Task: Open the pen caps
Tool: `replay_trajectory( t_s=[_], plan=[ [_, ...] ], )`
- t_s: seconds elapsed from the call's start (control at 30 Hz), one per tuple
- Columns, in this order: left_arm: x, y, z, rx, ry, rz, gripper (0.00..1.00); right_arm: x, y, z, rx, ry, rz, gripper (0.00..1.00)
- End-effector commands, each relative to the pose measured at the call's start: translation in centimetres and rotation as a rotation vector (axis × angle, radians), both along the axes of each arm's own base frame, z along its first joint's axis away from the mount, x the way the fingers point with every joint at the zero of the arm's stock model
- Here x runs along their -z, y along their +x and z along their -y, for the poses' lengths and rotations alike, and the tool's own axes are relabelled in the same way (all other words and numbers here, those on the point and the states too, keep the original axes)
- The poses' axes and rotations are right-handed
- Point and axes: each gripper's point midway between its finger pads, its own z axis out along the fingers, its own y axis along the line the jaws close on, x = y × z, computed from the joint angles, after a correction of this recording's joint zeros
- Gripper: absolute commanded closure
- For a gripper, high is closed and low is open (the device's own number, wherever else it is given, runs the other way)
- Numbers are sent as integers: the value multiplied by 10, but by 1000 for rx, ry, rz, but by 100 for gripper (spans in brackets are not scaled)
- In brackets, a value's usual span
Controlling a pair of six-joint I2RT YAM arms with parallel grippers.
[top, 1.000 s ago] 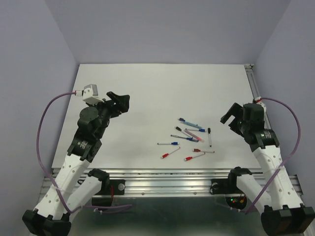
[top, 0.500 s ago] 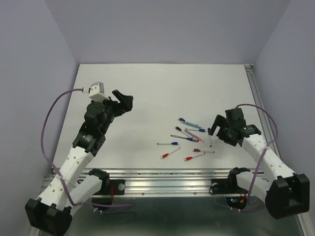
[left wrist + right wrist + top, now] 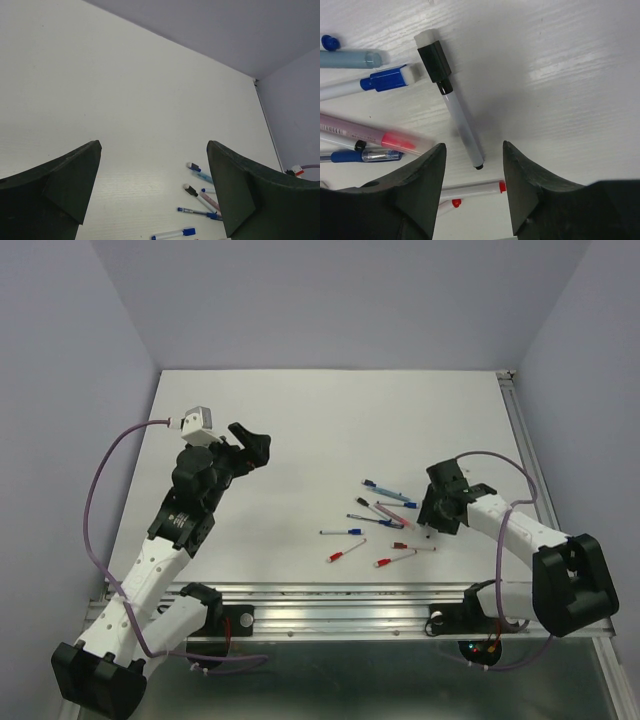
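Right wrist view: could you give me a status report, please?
Left claw open, away from pens. Right claw open, straddling black-capped pen, not gripping. Black cap on. No obstruction.

Pens (image 3: 385, 525) lie scattered right of centre on the white worktop (image 3: 300, 410), right gripper (image 3: 430, 512) low at the cluster's right edge, left gripper (image 3: 250, 448) well apart to the left, purple cables (image 3: 95, 500) looping outward.

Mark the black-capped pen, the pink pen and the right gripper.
black-capped pen (image 3: 452, 107), right wrist view, on its white barrel.
pink pen (image 3: 375, 134), right wrist view, on its clear barrel.
right gripper (image 3: 474, 147), right wrist view, midway between its fingertips.
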Motion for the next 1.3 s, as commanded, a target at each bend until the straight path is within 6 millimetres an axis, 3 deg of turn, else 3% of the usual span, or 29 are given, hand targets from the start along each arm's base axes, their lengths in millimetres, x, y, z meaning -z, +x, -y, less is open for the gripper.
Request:
replay_trajectory(
  t_s=[0.0,0.13,0.43,0.6,0.67,0.7,0.8,0.87,0.97,1.0,1.1,1.27],
  plan=[
    [-8,1,2,11,-10,40,1,3,15,-1,0,-17,60,46],
    [-7,2,2,8,-7,36,1,19,9,1,6,-33,26,54],
    [-4,2,3,14,0,31,1,25,8,8,39,-63,30,78],
    [-4,2,9,47,-4,30,1,8,17,20,83,-116,88,89],
    [-4,1,15,80,-11,28,1,-16,30,26,111,-142,163,93],
    [-3,2,15,80,-13,27,1,-15,28,27,107,-147,154,93],
    [-3,-5,35,192,-36,22,1,-45,40,25,85,-131,248,96],
    [-8,-13,53,306,-63,39,1,-63,44,8,5,-48,307,97],
    [-4,-25,80,448,-103,34,1,-90,43,-48,-276,197,419,97],
    [-8,-32,93,497,-124,43,1,-98,27,-83,-448,357,424,99],
    [0,-42,117,572,-142,12,1,-132,2,-127,-680,613,536,99],
    [13,-51,152,602,-214,-64,1,-162,-9,-151,-777,725,622,99]
  ],
)
